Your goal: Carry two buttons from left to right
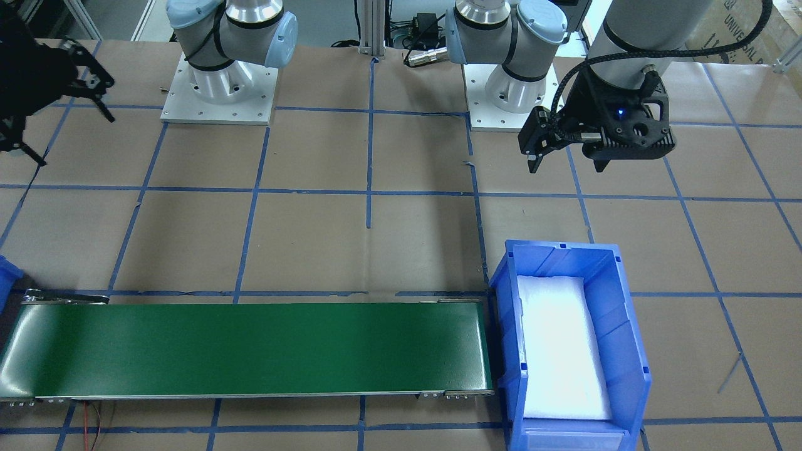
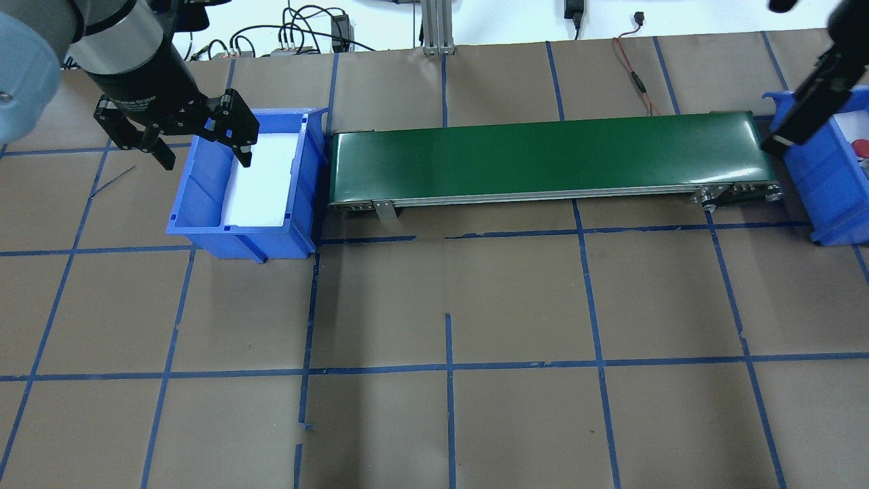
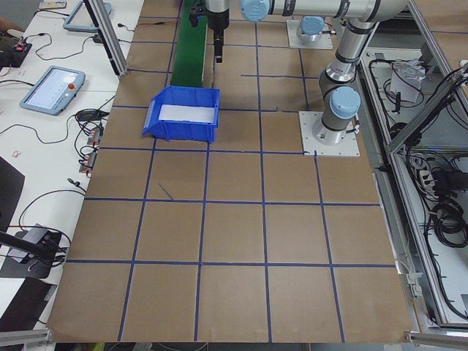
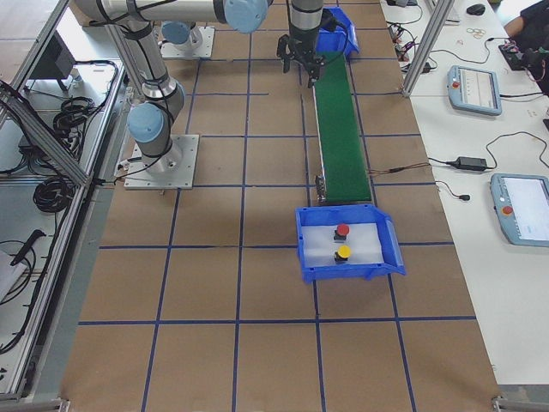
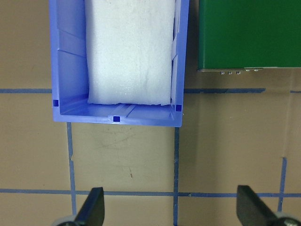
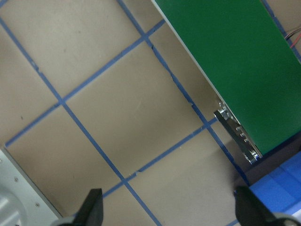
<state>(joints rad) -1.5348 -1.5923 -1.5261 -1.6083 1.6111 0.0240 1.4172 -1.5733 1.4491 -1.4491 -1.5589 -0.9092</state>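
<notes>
The two buttons sit side by side on white foam in the blue bin (image 4: 310,255) at the conveyor's right end: the red-capped button (image 4: 342,230) and the yellow-capped button (image 4: 343,252). In the overhead view only a sliver of the red cap (image 2: 862,146) shows. My left gripper (image 2: 204,155) hangs open and holds nothing above the near edge of the left blue bin (image 2: 204,234), which holds only white foam (image 5: 129,47). Raised high near the right bin (image 2: 825,180), my right gripper (image 6: 170,209) is open with nothing between its fingers.
A green conveyor belt (image 2: 543,153) runs between the two bins along the far side of the table. The brown table (image 2: 448,299) carries a blue tape grid. Both arm bases (image 1: 219,88) stand at the robot's side. Tablets and cables lie beyond the table in the side views.
</notes>
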